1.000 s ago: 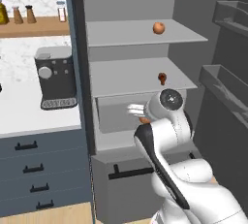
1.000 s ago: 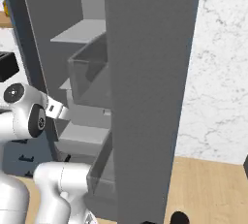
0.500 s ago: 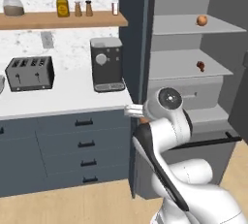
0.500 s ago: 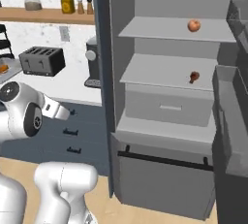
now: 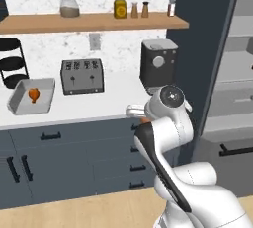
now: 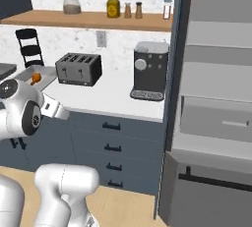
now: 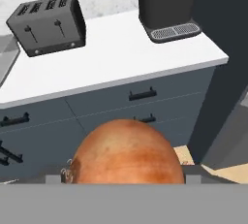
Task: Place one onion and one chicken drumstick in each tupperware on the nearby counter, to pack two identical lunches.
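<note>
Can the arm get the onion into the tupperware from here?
Probably not yet. The onion sits between the jaws, but the tupperware lies far along the counter, beyond the toaster; nothing blocks the way.

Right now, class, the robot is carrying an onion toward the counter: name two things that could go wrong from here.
1. The onion is round and sits between the jaws of the gripper; a swing of the arm might let it slip and fall to the floor.
2. The toaster stands right beside the tupperware that already holds a drumstick; a low approach from this side could knock it.
</note>
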Robot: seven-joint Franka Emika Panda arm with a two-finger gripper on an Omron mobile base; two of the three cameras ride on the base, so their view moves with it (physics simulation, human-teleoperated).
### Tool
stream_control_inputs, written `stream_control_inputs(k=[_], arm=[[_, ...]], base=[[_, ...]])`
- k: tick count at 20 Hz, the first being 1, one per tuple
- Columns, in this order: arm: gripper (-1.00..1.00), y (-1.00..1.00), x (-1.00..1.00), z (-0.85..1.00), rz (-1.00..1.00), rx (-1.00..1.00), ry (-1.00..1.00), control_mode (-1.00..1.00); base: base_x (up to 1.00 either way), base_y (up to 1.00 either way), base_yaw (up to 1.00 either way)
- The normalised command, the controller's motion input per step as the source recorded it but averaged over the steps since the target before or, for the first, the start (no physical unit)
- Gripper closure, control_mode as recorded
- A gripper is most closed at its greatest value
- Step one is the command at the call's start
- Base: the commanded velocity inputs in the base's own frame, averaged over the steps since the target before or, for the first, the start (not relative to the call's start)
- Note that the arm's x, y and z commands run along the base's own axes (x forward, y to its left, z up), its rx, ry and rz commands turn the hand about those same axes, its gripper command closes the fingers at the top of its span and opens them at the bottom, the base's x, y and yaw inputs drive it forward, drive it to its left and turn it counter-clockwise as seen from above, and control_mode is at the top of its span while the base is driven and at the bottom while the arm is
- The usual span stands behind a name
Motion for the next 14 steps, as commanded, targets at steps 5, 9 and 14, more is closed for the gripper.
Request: stream_control_inputs(k=[5, 9, 14], arm=[[1.0, 0.0, 0.0, 0.0, 0.0, 0.0, 0.0, 1.0], [1.0, 0.0, 0.0, 0.0, 0.0, 0.0, 0.0, 1.0], [1.0, 0.0, 0.0, 0.0, 0.0, 0.0, 0.0, 1.0]], base=[[0.96, 1.0, 0.0], [1.0, 1.0, 0.0], [0.81, 1.0, -0.03]])
